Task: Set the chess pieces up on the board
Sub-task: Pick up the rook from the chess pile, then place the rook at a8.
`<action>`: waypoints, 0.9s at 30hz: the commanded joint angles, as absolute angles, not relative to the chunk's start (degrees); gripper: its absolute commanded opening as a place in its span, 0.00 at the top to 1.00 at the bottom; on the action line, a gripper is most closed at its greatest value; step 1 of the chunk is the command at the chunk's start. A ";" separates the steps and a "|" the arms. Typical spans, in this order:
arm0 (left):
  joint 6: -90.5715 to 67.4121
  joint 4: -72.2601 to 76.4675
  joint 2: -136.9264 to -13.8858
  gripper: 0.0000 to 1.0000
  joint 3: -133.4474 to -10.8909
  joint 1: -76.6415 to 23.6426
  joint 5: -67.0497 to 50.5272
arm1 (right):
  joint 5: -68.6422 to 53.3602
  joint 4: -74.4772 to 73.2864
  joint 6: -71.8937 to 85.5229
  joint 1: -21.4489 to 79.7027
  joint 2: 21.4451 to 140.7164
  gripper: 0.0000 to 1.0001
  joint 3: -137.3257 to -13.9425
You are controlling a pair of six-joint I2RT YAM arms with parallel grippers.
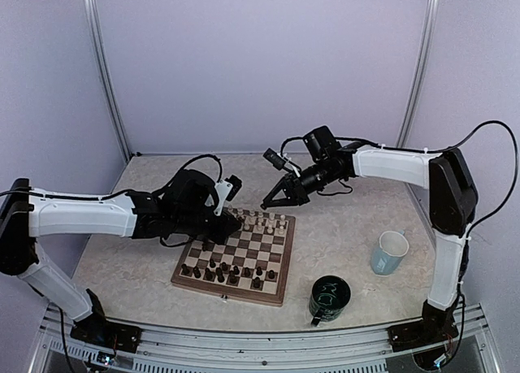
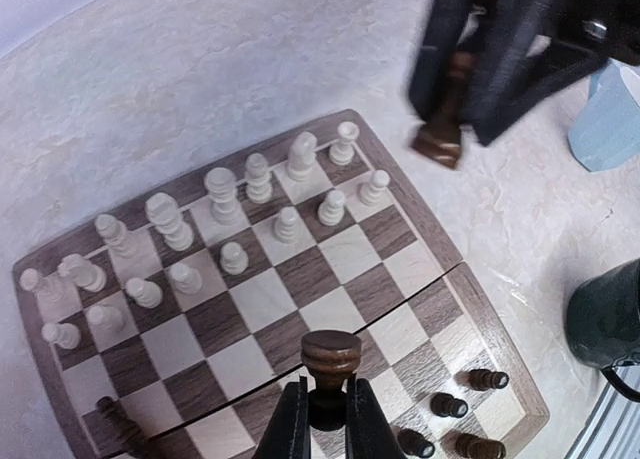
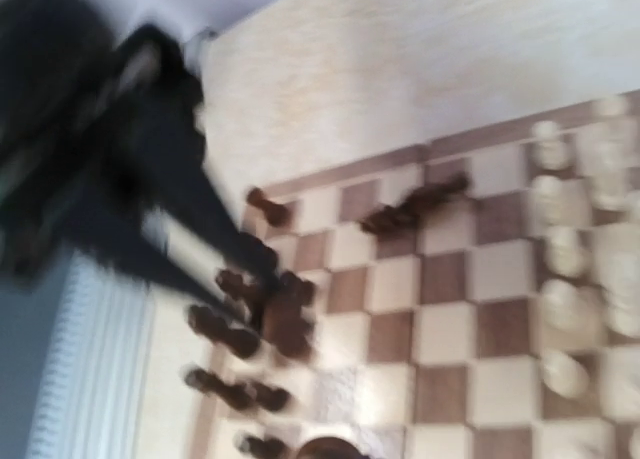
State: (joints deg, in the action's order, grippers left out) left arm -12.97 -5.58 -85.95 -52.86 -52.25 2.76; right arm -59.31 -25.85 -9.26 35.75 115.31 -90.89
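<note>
Left tool (image 2: 327,391) clamps a dark piece (image 2: 330,354) over the board (image 1: 231,288). Right tool (image 1: 270,201), clamped on a second dark piece (image 2: 443,129), hangs near its far edge (dark rows (image 1: 227,271) lie nearer).

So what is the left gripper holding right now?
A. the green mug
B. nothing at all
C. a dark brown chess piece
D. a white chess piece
C: in the left wrist view, the left gripper is shut on a dark brown chess piece, whose round top pokes up between its fingers above the board.
</note>
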 commanded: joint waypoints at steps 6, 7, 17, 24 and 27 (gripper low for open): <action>-13.20 -21.58 -86.38 1.00 -71.76 -42.45 6.63 | -40.45 -33.00 -29.94 43.38 99.72 0.94 -78.52; -12.99 -22.07 -87.80 1.00 -73.49 -41.92 7.09 | -38.45 -33.37 -31.31 44.94 98.62 0.94 -77.18; -13.40 -17.70 -92.19 1.00 -71.99 -37.15 4.29 | -26.37 -35.02 -36.07 57.30 98.23 0.95 -71.13; -12.05 -16.22 -88.35 1.00 -67.81 -36.12 6.99 | -22.59 -35.48 -37.09 61.00 102.10 0.94 -71.75; -11.92 -16.21 -88.25 1.00 -67.92 -36.12 6.45 | -21.85 -36.25 -37.20 61.41 103.99 0.94 -72.84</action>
State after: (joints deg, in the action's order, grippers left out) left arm -12.75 -18.41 -91.15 -67.61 -36.29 6.37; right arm -24.47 -34.48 -36.05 60.42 101.36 -71.61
